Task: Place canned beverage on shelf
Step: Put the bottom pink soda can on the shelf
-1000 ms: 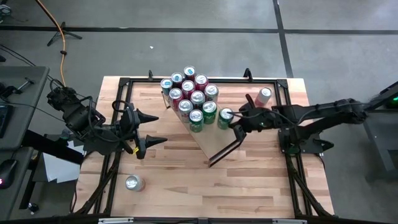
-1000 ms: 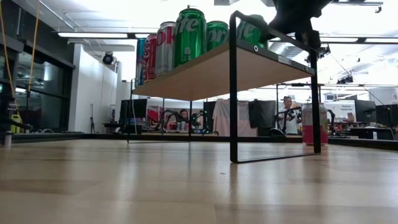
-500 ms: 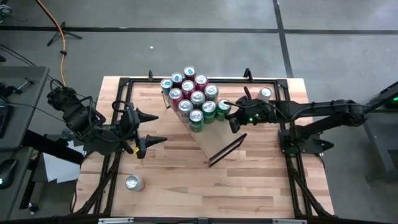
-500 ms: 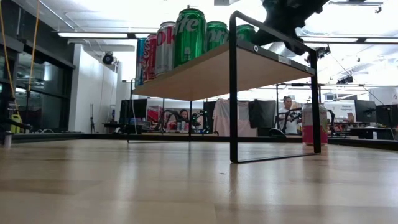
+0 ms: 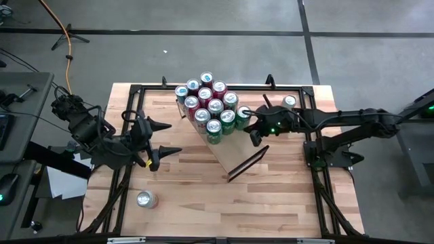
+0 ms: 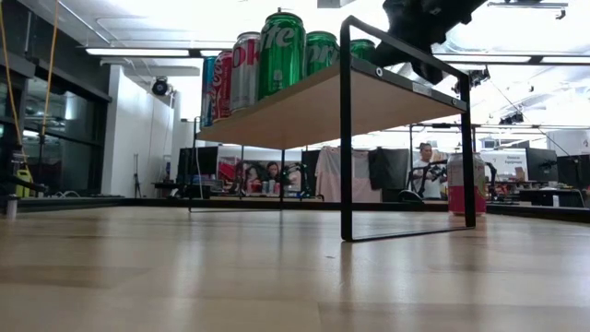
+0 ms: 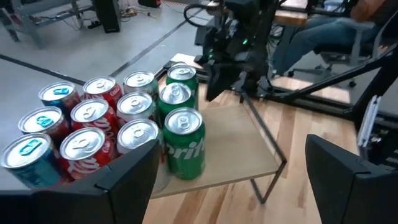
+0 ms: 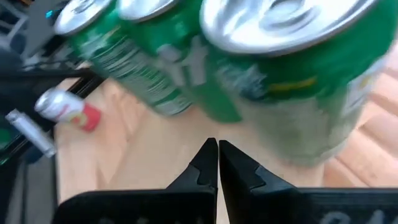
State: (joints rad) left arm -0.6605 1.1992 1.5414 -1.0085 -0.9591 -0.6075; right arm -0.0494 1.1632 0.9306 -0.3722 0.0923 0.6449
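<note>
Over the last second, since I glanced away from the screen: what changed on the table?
The right gripper, shut and empty, moved in toward the can cluster, pushing the green can along the shelf against the other green cans. The left gripper, open, the loose silver can and the pink can stayed put.

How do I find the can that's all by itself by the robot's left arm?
Find the wooden tabletop, then look away from the shelf crowded with cans, toward the left arm's open tool. Past it, the lone can stands on bare wood, silver top showing, nothing touching it.
</note>
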